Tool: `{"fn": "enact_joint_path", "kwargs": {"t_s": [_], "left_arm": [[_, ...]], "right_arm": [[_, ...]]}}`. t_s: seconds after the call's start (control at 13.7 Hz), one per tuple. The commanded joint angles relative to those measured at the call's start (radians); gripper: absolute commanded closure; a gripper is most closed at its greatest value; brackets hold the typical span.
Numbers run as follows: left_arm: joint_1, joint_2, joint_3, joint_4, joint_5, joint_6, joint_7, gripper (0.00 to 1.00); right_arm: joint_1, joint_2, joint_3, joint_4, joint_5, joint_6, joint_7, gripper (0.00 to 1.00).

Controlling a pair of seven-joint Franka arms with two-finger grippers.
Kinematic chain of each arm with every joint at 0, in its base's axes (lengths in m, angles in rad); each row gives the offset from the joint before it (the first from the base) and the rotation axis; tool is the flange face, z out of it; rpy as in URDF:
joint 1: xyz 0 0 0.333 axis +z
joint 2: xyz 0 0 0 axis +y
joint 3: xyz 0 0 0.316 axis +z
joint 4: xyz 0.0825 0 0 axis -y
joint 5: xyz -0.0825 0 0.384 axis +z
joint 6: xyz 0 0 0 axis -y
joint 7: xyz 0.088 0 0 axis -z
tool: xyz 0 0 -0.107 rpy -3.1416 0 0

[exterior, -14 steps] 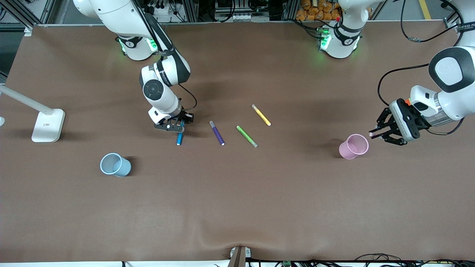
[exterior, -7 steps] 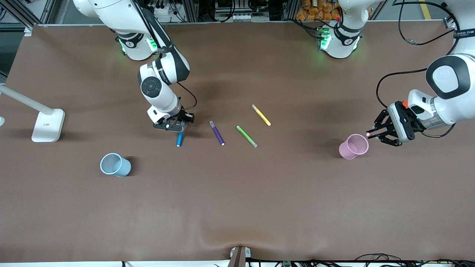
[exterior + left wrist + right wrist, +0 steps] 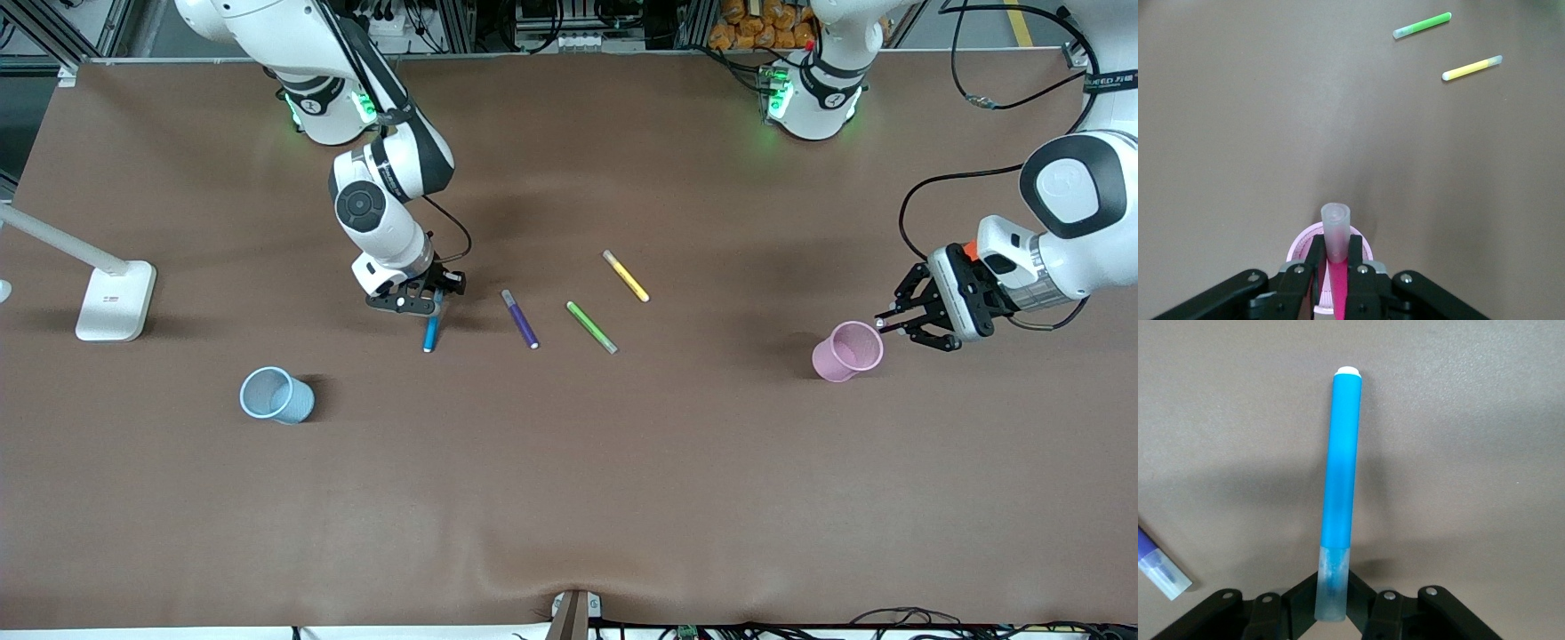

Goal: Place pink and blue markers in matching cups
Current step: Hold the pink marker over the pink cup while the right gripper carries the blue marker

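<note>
Now 5 markers, 2 cups: pink marker (image 3: 1336,248) in left fingers (image 3: 1316,257), blue marker (image 3: 431,331) in right fingers (image 3: 1301,600).

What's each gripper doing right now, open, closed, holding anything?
Left gripper: closed on the pink marker, over the pink cup.
Right gripper: closed on the blue marker.

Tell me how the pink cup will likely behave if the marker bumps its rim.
The pink cup looks thin, translucent and empty, so probably light: a nudge from the pink marker in the left gripper could slide or tip it. It is round, so once tipped it may roll across the table.
</note>
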Motion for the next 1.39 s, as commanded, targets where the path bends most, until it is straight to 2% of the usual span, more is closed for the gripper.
{"fn": "enact_joint_path", "kwargs": {"t_s": [0.0, 0.58, 1.02, 1.1, 1.32], "left_arm": [[0.013, -0.003, -0.012, -0.010, -0.024, 0.014, 0.028, 1.00], [0.011, -0.001, -0.012, -0.006, -0.024, 0.014, 0.028, 1.00], [0.011, 0.000, -0.012, -0.004, -0.021, 0.012, 0.028, 1.00], [0.010, 0.000, -0.012, -0.006, -0.021, 0.012, 0.028, 1.00], [0.010, 0.002, -0.012, -0.004, -0.021, 0.012, 0.028, 1.00]], "right_arm": [[-0.016, 0.001, 0.008, 0.005, 0.010, 0.006, -0.007, 1.00], [-0.035, 0.076, 0.008, 0.059, 0.009, 0.043, -0.012, 1.00], [-0.033, 0.078, 0.008, 0.059, 0.009, 0.038, -0.010, 1.00], [-0.033, 0.078, 0.008, 0.059, 0.009, 0.035, -0.010, 0.96], [-0.033, 0.075, 0.009, 0.059, 0.009, 0.030, -0.010, 0.95]]}}
